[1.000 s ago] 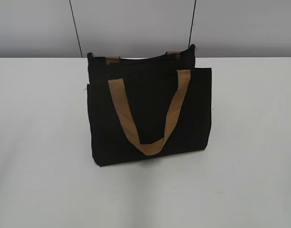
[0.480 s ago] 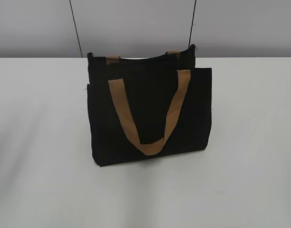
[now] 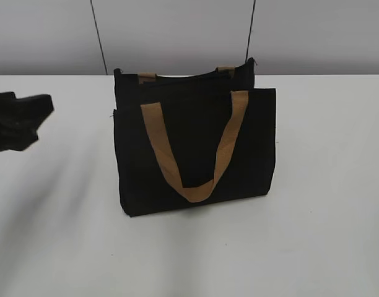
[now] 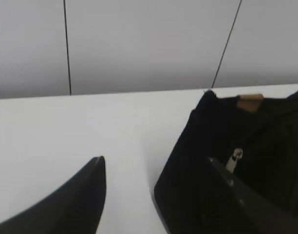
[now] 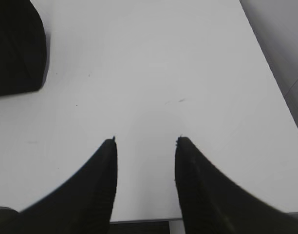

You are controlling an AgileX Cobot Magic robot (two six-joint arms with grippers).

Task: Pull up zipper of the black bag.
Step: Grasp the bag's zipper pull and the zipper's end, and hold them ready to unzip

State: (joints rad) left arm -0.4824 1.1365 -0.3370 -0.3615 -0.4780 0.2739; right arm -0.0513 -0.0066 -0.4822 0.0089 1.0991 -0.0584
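On the white surface [image 3: 326, 185], upright near the middle: black bag [image 3: 196, 148], tan handle [image 3: 196, 145] draped down its front. Zipper [image 4: 233, 161] pull visible along the top edge, just beside the left end effector [image 4: 154, 168], fingers spread, untouching. Well right of the bag: right end effector [image 5: 145, 141], likewise released, empty above bare surface.

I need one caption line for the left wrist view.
Open left end effector beside black fabric bag, silver zipper pull visible.

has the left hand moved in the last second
Yes. The left hand has come in from the left edge of the exterior view toward the black bag, which stands where it was on the table. The two are apart.
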